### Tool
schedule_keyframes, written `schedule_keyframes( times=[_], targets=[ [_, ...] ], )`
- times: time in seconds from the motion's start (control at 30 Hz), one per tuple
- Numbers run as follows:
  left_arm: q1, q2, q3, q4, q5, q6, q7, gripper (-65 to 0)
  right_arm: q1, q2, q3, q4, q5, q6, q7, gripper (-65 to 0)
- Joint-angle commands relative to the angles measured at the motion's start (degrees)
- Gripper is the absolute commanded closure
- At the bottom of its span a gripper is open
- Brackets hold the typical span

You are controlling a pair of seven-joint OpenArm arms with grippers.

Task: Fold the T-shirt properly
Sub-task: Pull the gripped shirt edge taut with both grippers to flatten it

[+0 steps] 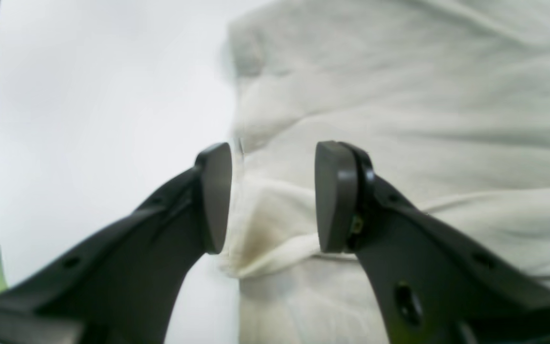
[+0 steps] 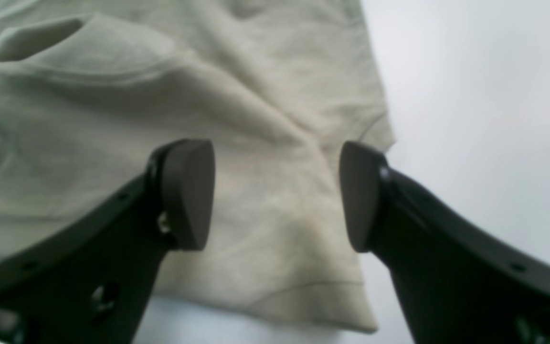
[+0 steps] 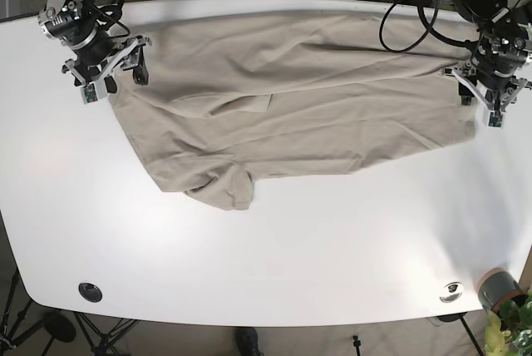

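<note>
1. The white counter (image 3: 274,264) carried everything; its surface looked smooth and matte, with rounded corners. The near third was bare of cloth.

2. The T-shirt (image 3: 332,115) lay spread along the far edge of the counter, reaching almost from the left edge to the right edge. It was a soft beige cloth with many low wrinkles, and one sleeve pointed toward the near edge. It seemed to be stretched out so that a first fold could begin.

3. The left gripper (image 1: 273,196) stood at the shirt's end by the counter's right edge. Its jaws were partly open, with a rolled hem between them, holding nothing.

4. The right gripper (image 2: 277,196) stood at the shirt's end by the far left corner, also partly open, over a cloth corner, probably ready to pinch it.
</note>
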Motion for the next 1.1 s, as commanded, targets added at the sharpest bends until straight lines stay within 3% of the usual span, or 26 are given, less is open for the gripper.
schedule_keyframes(
  times=[0.0, 0.27, 0.47, 0.57, 1.07],
  targets=[
    [-0.1, -0.94, -0.27, 1.17, -0.45, 0.12, -0.4, -26.1, -0.7, 0.52, 0.3, 1.34, 1.83, 0.32, 1.39, -39.2],
    [3.51, -1.03, -0.27, 0.47, -0.45, 0.12, -0.75, -26.1, -1.22, 0.52, 0.13, 0.9, 1.48, 0.32, 1.39, -38.7],
    [3.77, -0.94, -0.27, -4.81, -0.1, 0.12, -5.85, -25.8, 1.15, 0.7, -0.22, -5.25, 1.48, 0.32, 1.57, -38.7],
    [3.95, -0.94, -0.27, -7.18, -0.1, 0.12, -7.78, -25.8, 2.47, 2.19, -0.22, -9.65, 1.48, 0.32, 1.66, -38.7],
    [10.19, -1.03, -0.36, -9.29, -0.37, 0.12, -7.96, -25.7, 0.71, 2.72, -0.14, -15.18, 1.48, 0.32, 1.83, -38.5]
  ],
)
